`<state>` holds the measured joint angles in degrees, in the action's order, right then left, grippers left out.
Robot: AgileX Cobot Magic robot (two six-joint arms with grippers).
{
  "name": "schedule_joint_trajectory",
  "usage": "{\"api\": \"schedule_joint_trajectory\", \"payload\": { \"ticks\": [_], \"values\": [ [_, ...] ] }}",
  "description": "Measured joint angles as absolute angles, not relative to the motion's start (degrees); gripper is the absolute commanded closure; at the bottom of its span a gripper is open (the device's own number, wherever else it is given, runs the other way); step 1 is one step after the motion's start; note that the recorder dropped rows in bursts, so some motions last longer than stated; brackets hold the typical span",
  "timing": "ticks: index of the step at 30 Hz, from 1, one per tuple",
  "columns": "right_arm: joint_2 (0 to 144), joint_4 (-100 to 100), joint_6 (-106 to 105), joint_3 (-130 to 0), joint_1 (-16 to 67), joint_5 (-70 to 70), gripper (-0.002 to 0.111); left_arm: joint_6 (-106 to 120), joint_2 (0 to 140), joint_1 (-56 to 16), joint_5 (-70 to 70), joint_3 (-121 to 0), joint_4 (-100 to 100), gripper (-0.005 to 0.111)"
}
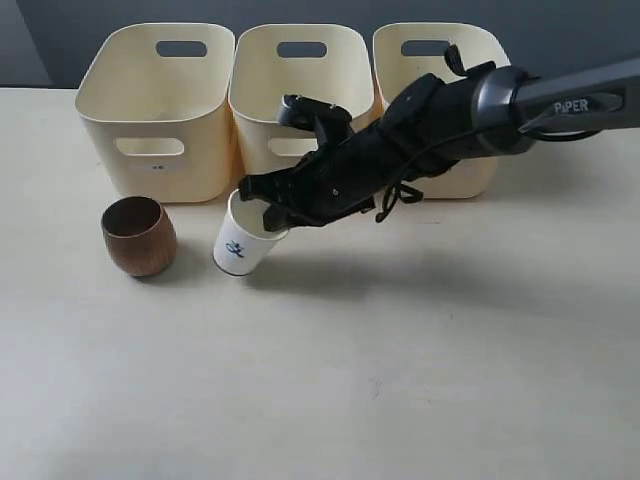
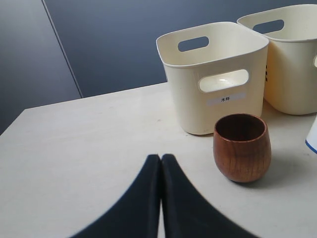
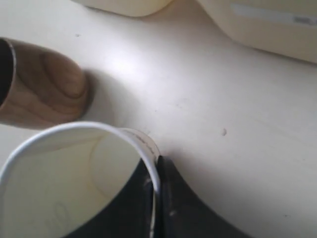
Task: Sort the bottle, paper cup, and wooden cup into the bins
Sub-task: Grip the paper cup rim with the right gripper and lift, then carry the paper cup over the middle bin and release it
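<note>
The white paper cup [image 1: 240,243] with a blue mark hangs tilted just above the table, in front of the middle bin [image 1: 255,130]. My right gripper [image 1: 268,215] is shut on its rim, one finger inside the cup and one outside, as the right wrist view shows [image 3: 157,168]. The dark brown wooden cup [image 1: 138,236] stands upright to the left of the paper cup, before the left bin [image 1: 110,140]. My left gripper [image 2: 161,157] is shut on nothing over bare table, with the wooden cup [image 2: 242,147] a short way ahead. The bottle is out of view.
Three cream bins stand in a row at the back; the right bin [image 1: 470,170] is partly hidden behind my right arm [image 1: 440,120]. The left bin [image 2: 183,99] carries a small front label. A dark wall rises behind the bins.
</note>
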<state>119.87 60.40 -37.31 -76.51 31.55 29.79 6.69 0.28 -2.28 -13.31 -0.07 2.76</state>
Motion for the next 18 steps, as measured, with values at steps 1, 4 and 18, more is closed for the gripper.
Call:
{"api": "schedule_joint_trajectory", "payload": {
  "ticks": [1, 4, 18],
  "values": [
    [119.87, 60.12, -37.31, -77.19, 31.55, 31.05, 0.109, 6.69, 0.28, -2.28, -13.31, -0.07, 2.76, 0.107],
    [119.21, 58.53, -37.31, -79.29, 31.55, 33.56, 0.109, 6.69, 0.28, -2.28, -13.31, -0.07, 2.76, 0.107],
    [102.98, 46.45, -34.90, -81.22, 31.55, 21.94, 0.109, 6.69, 0.28, -2.28, -13.31, -0.07, 2.76, 0.107]
  ]
}}
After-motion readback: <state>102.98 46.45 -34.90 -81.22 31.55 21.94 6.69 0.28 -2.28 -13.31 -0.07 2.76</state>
